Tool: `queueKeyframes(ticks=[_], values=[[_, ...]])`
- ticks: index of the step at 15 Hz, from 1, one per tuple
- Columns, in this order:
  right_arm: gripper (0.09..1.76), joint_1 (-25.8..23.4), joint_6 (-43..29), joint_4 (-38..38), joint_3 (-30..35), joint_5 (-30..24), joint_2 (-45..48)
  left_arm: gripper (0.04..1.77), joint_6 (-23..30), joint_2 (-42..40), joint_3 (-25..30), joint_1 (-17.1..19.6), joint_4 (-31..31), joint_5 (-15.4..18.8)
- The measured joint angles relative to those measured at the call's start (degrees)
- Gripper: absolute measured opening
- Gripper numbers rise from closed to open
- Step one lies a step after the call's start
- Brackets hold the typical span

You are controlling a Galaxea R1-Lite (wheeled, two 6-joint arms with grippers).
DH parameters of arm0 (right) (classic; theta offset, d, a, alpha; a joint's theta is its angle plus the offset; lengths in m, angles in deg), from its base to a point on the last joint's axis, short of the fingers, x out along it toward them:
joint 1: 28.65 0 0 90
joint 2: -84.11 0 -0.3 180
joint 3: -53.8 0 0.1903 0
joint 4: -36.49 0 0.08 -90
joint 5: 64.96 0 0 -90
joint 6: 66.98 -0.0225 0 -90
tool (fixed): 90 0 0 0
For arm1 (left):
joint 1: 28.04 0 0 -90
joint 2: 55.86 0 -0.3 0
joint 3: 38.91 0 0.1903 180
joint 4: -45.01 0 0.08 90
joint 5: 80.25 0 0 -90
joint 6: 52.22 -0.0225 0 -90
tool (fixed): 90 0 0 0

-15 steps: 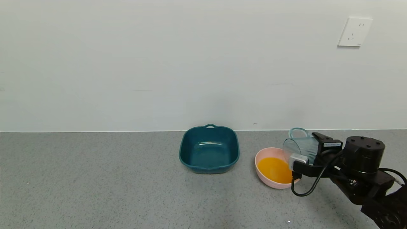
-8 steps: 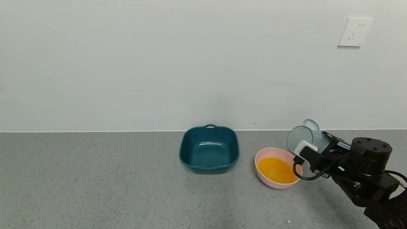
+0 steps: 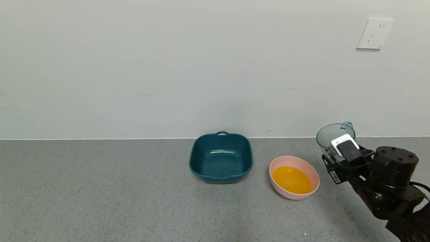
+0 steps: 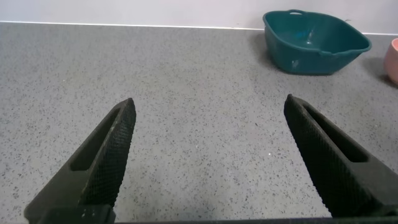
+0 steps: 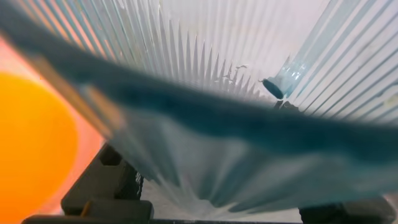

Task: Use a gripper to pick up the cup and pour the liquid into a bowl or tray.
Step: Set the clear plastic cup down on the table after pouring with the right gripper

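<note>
Right end effector (image 3: pixel 337 149) pinching the ribbed, translucent pale blue-green plastic cup (image 3: pixel 331 136), tilted, just right of the round pale pink plastic bowl (image 3: pixel 314 174).

Opaque orange-yellow liquid (image 3: pixel 291 179) lies in that bowl on the grey speckled tabletop (image 3: pixel 100 195); left end effector (image 4: pixel 208 155) hovers spread apart over the tabletop.

My view is almost filled by the cup (image 5: pixel 224 93), its ribbed, translucent blue-green wall pressed close against the lens, with a darker blurred band of it running across the frame. The cup looks empty inside. Past its edge I see the orange liquid (image 5: pixel 31 149) lying in the pink bowl (image 5: pixel 87 109). Parts of 2 dark fingers of mine (image 5: pixel 99 186) show beneath the cup
</note>
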Motion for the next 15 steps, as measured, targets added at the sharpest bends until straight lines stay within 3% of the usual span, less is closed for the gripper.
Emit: queueKeyframes(ticks=[4, 8, 11, 15], values=[[1.33, 0.30, -15.76, 0.02, -0.62, 0.17, -0.60, 1.72, -0.01, 0.00, 0.00, 0.00, 0.00, 0.00], [1.33, -0.61, -26.30, 0.05, -1.56, 0.02, -0.85, 1.72, 0.00, 0.00, 0.00, -0.02, 0.00, 0.00], [1.33, -3.00, -31.01, 0.06, -2.47, -1.24, -1.78, 1.72, 0.00, 0.00, 0.00, -0.02, 0.00, 0.00], [1.33, -7.46, -32.71, 0.06, -5.03, -6.95, -3.88, 1.72, 0.00, 0.00, 0.00, -0.02, 0.00, 0.00]])
